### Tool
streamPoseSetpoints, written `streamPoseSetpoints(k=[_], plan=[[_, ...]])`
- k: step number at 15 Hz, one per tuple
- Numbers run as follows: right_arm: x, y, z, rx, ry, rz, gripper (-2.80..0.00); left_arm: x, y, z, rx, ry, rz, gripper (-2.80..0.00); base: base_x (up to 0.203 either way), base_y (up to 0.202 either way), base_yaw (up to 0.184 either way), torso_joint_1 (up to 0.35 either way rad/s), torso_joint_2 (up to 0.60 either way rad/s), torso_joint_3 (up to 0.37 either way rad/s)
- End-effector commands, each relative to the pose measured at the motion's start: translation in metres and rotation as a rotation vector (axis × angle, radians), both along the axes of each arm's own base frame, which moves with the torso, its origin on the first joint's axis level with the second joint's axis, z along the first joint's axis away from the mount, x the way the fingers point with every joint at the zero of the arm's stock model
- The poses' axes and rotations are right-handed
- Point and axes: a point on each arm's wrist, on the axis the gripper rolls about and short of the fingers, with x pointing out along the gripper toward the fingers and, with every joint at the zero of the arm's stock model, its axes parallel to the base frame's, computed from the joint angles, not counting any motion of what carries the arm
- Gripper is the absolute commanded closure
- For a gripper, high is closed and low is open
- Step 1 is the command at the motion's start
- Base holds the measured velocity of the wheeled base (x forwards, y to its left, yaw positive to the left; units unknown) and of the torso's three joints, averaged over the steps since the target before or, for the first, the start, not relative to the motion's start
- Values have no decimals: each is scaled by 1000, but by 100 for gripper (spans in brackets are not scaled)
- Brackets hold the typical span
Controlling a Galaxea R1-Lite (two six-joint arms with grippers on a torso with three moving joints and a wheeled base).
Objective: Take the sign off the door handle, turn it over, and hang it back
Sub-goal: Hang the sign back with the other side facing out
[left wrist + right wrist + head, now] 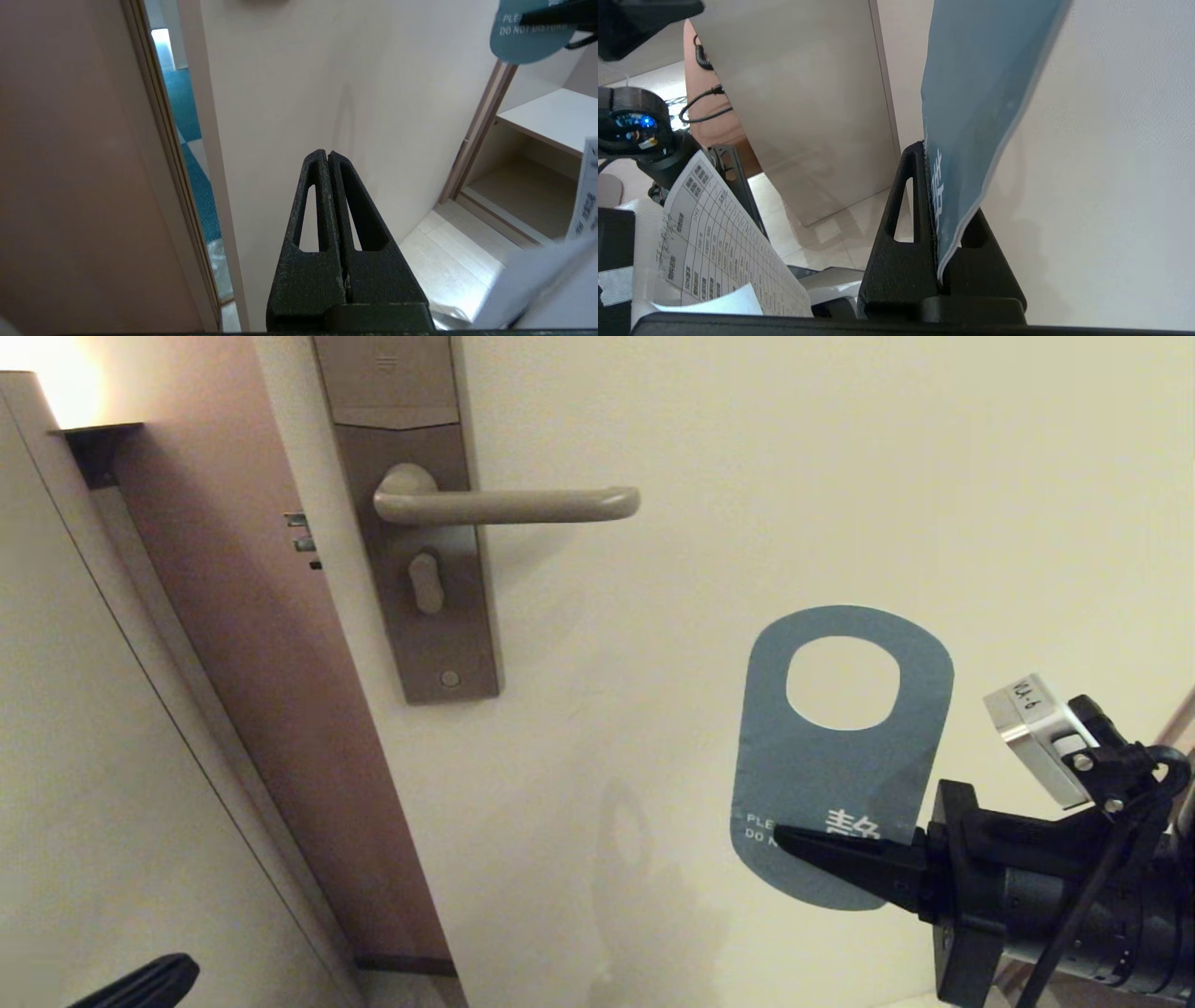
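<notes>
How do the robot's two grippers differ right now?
The right gripper is shut on the sign, holding it upright near the door, below and beside the door handle. The left gripper holds nothing and sits low, well clear of the sign. Both are black and shut.

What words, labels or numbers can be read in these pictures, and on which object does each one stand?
"PLE… / DO NOT DISTUR…" on the blue sign, partly hidden by the right gripper, whose jaws are shut on it.
Large white Chinese characters on the sign, half covered: not readable.
Small label on the silver wrist camera: too small to read.
Printed table sheet in the right wrist view: Chinese text too small to read.
Door handle and lock plate: no text.
</notes>
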Motion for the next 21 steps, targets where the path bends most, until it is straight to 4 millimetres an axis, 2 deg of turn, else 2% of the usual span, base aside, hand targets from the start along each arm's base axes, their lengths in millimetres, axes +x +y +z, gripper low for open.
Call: streamPoseSetpoints(k=[1,4,7,10,16,21], plan=[[0,0,-2,-2,3,3,0,-18,0,-5,-1,-57,7,0,0,0,0,0,0,0],[-1,0,-4,-6,9,6,0,-37,1,-23,6,-52,106,0,0,0,0,0,0,0],[0,0,-4,-11,6,4,0,-35,5,-30,37,-8,340,0,0,0,0,0,0,0],[2,2,-6,-20,10,5,0,-35,9,-42,165,73,500,0,0,0,0,0,0,0],[4,3,-6,-22,13,6,0,-62,10,-56,119,11,489,0,0,0,0,0,0,0],[4,3,-8,-25,17,7,0,-63,11,-55,126,3,514,0,0,0,0,0,0,0]])
